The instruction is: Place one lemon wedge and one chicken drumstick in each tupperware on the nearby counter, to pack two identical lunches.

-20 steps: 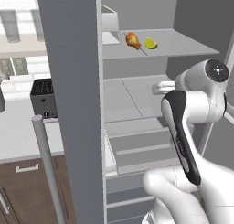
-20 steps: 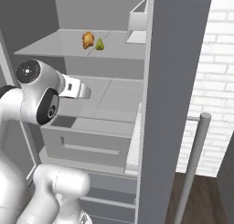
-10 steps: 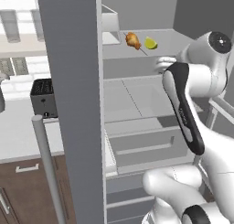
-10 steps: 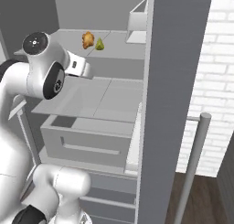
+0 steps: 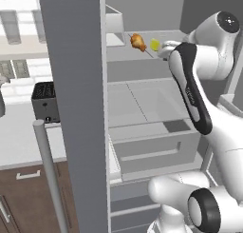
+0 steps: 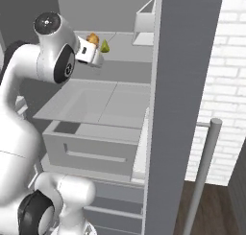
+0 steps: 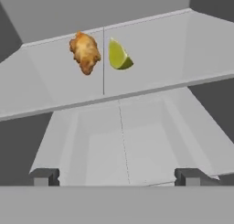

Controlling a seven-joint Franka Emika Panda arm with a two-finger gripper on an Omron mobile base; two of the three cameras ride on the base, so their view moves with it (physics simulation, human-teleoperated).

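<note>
Golden-brown and lumpy, the chicken drumstick (image 7: 84, 52) lies on the upper grey fridge shelf (image 7: 183, 54), just beside a yellow-green lemon wedge (image 7: 119, 56). I have the two-finger gripper (image 7: 118, 176) spread as wide as it goes, holding nothing, pointed at that shelf from a little below and in front. I judge this as the reach for a later item, one wedge and one drumstick being left on the shelf. Next I would lift the hand to shelf height, centre the open fingers on one piece, and close. I can read no brand or writing anywhere, including on the black toaster (image 5: 45, 101) on the off-white counter (image 5: 19, 141).
</note>
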